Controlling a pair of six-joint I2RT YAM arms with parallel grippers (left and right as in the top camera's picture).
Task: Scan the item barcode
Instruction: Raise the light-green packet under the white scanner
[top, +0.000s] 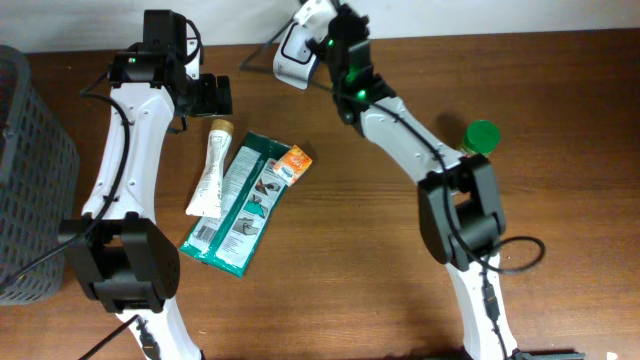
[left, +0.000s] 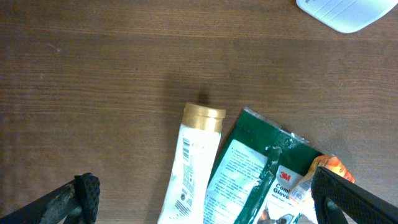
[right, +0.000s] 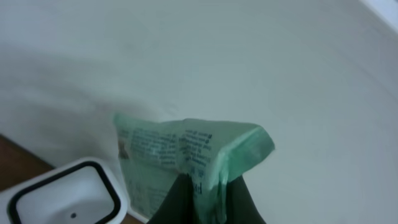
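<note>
so the right gripper (right: 208, 190) is clamped on a crumpled green packet (right: 193, 149), mid-frame in the right wrist view, just right of the white scanner (right: 62, 196) at lower left. left gripper (top: 210, 96) hangs spread wide over the tube (top: 210, 170) and glove pack (top: 240, 205), upper left of the overhead view.
</note>
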